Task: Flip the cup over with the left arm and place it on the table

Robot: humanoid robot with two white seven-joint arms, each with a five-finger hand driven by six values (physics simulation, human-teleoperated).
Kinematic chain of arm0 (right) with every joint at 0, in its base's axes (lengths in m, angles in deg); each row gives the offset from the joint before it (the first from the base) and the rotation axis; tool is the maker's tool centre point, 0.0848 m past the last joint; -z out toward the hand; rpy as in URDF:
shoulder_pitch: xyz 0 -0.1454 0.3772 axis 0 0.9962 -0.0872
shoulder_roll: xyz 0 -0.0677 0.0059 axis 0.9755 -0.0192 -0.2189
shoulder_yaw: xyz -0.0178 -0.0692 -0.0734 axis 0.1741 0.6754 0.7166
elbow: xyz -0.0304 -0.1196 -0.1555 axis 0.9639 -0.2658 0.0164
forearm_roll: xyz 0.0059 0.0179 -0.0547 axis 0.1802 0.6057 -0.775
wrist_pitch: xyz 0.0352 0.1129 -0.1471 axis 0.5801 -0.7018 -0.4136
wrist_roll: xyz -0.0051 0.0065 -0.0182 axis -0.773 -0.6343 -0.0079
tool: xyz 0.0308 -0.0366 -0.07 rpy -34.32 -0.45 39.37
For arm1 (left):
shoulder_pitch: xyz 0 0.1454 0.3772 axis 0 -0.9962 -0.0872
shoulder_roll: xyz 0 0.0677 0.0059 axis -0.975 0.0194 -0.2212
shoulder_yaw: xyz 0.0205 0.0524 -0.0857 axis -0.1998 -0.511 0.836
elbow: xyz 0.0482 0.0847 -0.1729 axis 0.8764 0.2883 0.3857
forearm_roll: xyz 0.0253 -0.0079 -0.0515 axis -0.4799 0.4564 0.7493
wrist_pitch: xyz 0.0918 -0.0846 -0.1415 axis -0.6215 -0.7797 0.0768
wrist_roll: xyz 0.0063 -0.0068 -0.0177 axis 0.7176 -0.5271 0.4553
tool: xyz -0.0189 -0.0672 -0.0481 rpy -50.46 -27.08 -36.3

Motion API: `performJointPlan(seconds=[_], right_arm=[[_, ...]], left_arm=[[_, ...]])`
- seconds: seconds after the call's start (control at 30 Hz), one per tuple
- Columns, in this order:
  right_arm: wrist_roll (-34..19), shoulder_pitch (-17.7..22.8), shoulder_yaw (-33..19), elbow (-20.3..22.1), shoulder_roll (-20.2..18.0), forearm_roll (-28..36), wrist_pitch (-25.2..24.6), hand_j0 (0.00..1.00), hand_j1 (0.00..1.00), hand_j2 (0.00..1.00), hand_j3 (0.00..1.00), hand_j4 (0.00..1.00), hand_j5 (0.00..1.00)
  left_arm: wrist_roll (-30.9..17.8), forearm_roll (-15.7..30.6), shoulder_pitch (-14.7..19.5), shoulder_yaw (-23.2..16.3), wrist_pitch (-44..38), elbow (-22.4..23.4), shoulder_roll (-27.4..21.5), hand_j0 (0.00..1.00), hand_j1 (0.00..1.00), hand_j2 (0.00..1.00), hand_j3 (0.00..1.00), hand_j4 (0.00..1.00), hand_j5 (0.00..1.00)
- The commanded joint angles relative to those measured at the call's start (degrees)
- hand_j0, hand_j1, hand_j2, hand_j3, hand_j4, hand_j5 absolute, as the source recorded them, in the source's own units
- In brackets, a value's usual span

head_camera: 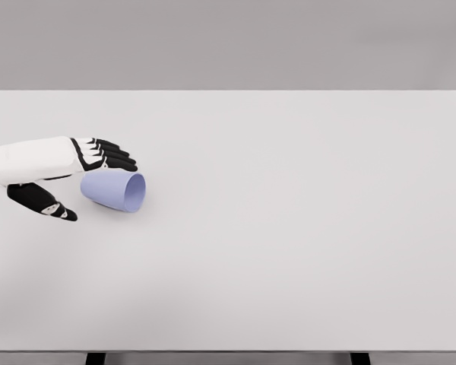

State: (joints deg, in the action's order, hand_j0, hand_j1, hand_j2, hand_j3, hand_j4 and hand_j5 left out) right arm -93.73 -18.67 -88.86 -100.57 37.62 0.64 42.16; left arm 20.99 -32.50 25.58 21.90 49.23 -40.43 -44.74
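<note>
We see left hand (68, 171) reaching level from left, fingers (110, 154) extended above cup (115, 189) lying sideways on table (289, 228), thumb (44, 203) spread below, nothing gripped.

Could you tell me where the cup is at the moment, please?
In the head view the lavender cup lies on its side on the left part of the white table, mouth facing right, between the left hand's fingers and thumb.
</note>
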Motion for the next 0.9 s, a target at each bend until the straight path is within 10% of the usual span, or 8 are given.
performJointPlan(seconds=[0.0, 0.2, 0.57, 0.87], right_arm=[[-0.03, 0.00, 0.13, 0.02, 0.00, -0.02, 0.24, 1.00, 1.00, 1.00, 1.00, 1.00, 1.00], [-0.03, 0.00, 0.05, -0.07, 0.00, -0.02, -0.11, 1.00, 1.00, 1.00, 1.00, 1.00, 1.00], [-0.03, 0.00, 0.14, -0.07, 0.00, -0.02, -0.11, 1.00, 1.00, 1.00, 1.00, 1.00, 1.00], [-0.03, 0.00, 0.14, -0.07, 0.00, -0.02, -0.11, 1.00, 1.00, 1.00, 1.00, 1.00, 1.00]], left_arm=[[0.00, 0.67, 0.00, -0.07, -0.12, -0.02, -0.06, 1.00, 1.00, 1.00, 1.00, 1.00, 1.00], [0.00, 2.95, 0.00, -0.42, -0.12, 0.16, 6.00, 1.00, 1.00, 1.00, 1.00, 1.00, 1.00], [5.72, 8.14, 4.57, -3.24, -0.12, 0.25, 2.14, 1.00, 1.00, 1.00, 1.00, 1.00, 1.00], [3.43, 9.99, 8.53, -14.40, -26.68, 2.36, 6.71, 1.00, 1.00, 1.00, 1.00, 1.00, 1.00]])
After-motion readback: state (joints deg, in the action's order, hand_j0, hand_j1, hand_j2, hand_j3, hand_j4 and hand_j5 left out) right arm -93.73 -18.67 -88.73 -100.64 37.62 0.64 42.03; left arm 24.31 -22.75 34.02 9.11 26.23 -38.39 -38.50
